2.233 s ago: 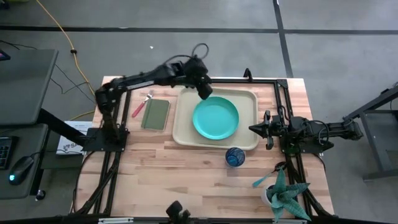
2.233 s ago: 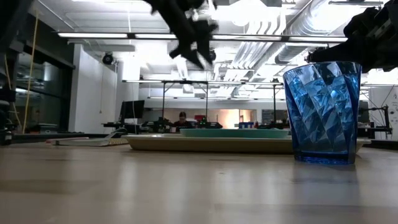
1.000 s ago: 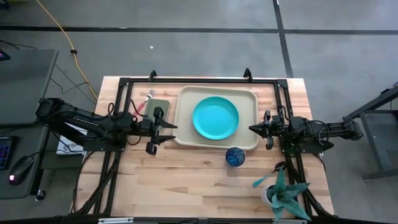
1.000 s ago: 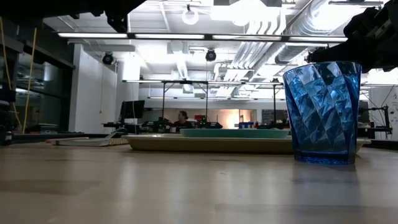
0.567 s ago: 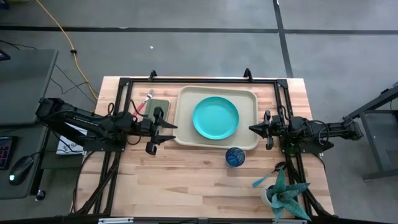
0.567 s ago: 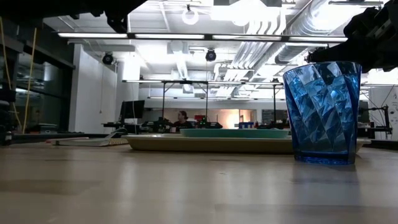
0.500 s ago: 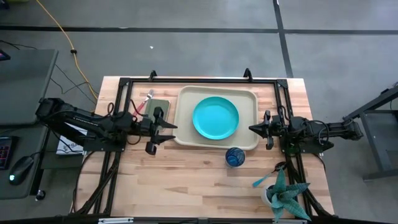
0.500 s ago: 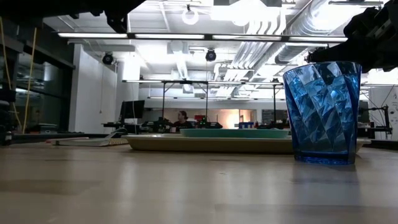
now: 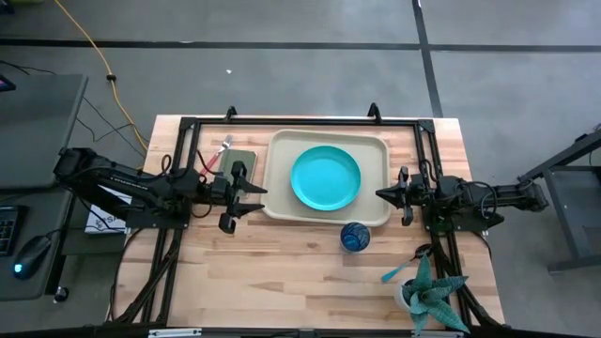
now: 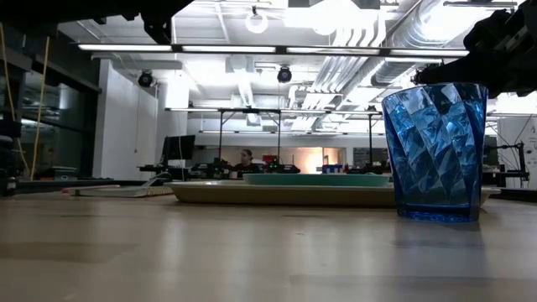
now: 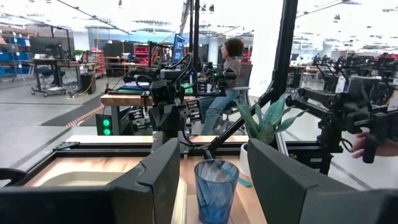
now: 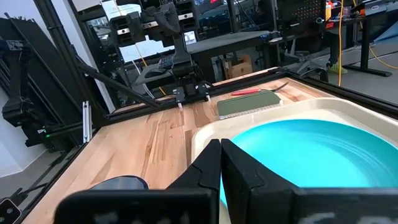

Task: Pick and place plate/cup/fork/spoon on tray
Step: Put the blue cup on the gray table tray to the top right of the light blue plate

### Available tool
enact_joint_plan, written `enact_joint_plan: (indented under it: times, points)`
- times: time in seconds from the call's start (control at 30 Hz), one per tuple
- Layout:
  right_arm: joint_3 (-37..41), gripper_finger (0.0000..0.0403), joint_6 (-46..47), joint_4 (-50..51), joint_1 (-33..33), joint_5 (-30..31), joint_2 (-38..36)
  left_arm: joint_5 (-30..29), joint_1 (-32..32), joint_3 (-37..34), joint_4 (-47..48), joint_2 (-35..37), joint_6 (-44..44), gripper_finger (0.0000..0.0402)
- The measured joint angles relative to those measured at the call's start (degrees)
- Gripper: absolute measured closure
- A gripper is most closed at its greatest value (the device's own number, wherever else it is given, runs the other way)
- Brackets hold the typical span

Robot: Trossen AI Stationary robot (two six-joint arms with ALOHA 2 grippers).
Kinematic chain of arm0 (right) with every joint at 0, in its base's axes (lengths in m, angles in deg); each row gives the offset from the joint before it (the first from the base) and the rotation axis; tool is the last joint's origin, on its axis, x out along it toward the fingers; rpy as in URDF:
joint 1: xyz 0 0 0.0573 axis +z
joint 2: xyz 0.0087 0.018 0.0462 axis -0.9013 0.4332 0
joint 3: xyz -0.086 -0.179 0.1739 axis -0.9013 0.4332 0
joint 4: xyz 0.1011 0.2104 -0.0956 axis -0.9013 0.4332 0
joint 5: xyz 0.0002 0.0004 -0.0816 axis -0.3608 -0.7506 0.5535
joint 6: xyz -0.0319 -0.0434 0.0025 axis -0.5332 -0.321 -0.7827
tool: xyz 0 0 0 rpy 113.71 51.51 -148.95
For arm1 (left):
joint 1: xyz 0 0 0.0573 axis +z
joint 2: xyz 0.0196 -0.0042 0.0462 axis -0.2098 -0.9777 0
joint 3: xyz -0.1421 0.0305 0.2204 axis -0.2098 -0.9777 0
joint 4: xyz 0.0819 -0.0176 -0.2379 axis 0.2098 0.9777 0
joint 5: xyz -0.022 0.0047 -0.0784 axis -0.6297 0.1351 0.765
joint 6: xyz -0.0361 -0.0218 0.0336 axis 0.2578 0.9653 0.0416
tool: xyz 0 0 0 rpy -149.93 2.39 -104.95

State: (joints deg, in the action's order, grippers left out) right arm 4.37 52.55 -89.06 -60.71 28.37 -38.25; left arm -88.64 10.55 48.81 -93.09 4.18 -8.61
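Resting on the table, the tray (image 9: 329, 177) already holds the plate (image 9: 325, 177) near its centre. The cup (image 9: 355, 237) stands on bare wood just beside the tray's near rim; a careless grasp could tip it or knock it against that rim. The spoon (image 9: 398, 270) lies close to the plant (image 9: 434, 293), whose leaves may foul an approach. The fork (image 9: 213, 158) lies beside the green pad (image 9: 235, 172). Compared with earlier, the left gripper (image 9: 252, 199), fingers apart and empty, has withdrawn from above the tray; the right gripper (image 9: 382, 194), fingers together, is unchanged.
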Motion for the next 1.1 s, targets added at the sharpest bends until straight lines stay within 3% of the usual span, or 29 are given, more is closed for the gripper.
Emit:
enact_joint_plan:
  times: [0.13,0.23,0.33,0.53,0.6,0.8,1.1]
  points:
    - [0.04,0.0402,4.48,-2.25,0.0,1.41,0.04,0.0,0.0,0.0,0.0,0.0,-0.01,0.0234]
    - [0.14,0.0402,8.38,-11.76,0.0,5.48,0.11,0.0,0.0,0.0,-0.02,0.0,-0.01,0.0234]
    - [0.17,0.0402,4.35,-22.25,-0.02,7.74,0.16,0.0,0.01,0.0,-0.02,0.0,-0.01,0.0234]
    - [0.17,0.0402,-0.06,-42.05,0.65,-13.62,4.78,0.0,0.0,0.0,-0.04,0.0,0.01,0.0234]
    - [0.17,0.0402,-0.88,-44.01,1.61,-16.33,7.48,0.0,0.0,0.0,-0.04,0.0,0.04,0.0234]
    - [-2.56,0.0402,-6.66,-44.13,4.21,-11.61,17.44,0.02,0.0,0.0,-0.02,-0.02,1.57,0.0234]
    - [-16.17,0.0402,-17.37,-40.87,7.23,-11.87,36.91,0.02,0.0,0.0,0.0,-0.04,1.62,0.0234]
